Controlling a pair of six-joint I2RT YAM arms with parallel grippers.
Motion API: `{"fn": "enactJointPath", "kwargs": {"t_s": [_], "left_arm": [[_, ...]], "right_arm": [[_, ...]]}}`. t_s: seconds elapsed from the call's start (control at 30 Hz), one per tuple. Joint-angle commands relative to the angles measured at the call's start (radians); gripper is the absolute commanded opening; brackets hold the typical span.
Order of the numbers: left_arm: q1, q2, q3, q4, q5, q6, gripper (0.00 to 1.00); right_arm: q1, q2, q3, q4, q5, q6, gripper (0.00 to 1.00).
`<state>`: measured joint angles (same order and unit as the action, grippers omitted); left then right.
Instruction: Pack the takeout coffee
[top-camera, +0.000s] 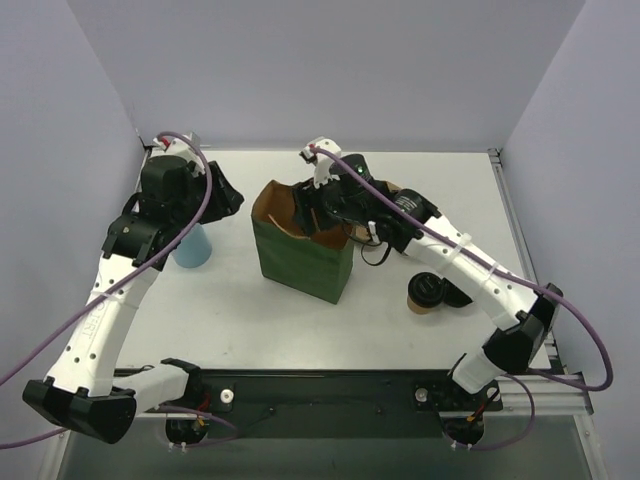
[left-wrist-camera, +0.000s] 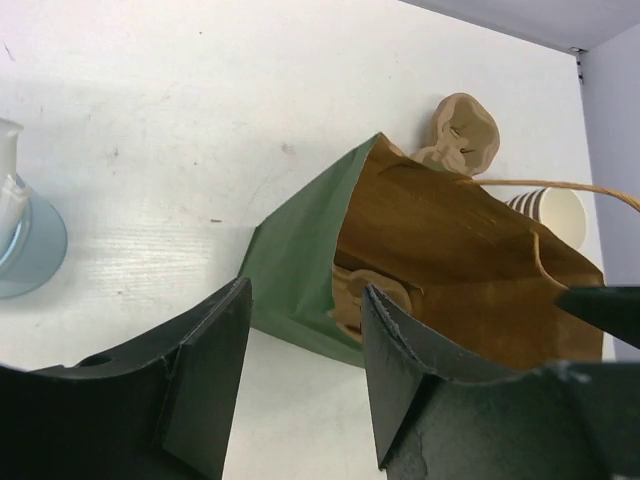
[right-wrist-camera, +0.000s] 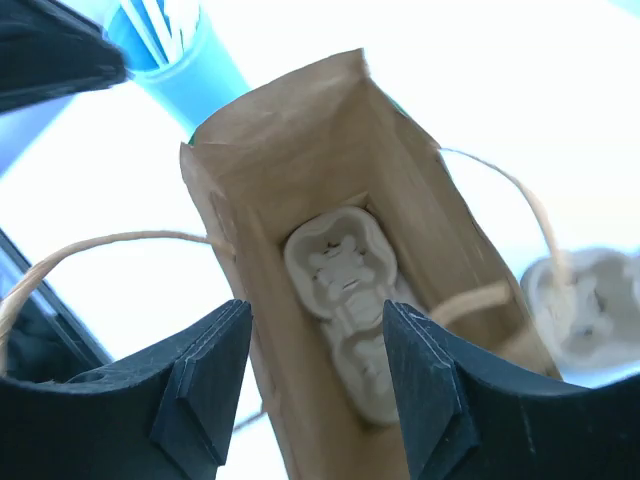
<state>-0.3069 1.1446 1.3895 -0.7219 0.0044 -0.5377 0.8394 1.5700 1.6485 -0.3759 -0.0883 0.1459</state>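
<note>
Lavender walls close in a white table, and a green paper bag stands upright and open at its middle, its inside plain brown kraft with twine handles looping out. A moulded pulp cup carrier lies at the bottom of the bag. A second pulp carrier sits on the table just past the bag's far side, and a paper cup with a white inside shows beyond the bag's rim. Left of the bag is a pale blue tumbler holding thin white sticks.

The takeout coffee, brown cup with black lid on, stands upright on the table to the right of the bag and apart from it, beside the right arm's forearm; neither gripper touches it.

The right gripper hangs over the bag's mouth, jaws spread and empty. The left gripper hovers left of the bag with its jaws also apart, holding nothing.
</note>
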Motion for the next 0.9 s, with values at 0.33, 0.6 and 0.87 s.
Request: {"fn": "enactJointPath", "kwargs": {"t_s": [0.33,0.6,0.87], "left_arm": [[-0.081,0.126,0.075,0.113,0.017,0.232,0.63],[-0.107,0.127,0.043,0.095,0.009,0.258,0.62],[-0.121,0.153,0.037,0.062,-0.019,0.272,0.55]], "right_arm": [[-0.026,-0.162,0.093,-0.379,0.466,0.374,0.59],[-0.037,-0.113,0.079,-0.399,0.404,0.392,0.57],[-0.062,-0.05,0.053,-0.414,0.338,0.437,0.5]]}}
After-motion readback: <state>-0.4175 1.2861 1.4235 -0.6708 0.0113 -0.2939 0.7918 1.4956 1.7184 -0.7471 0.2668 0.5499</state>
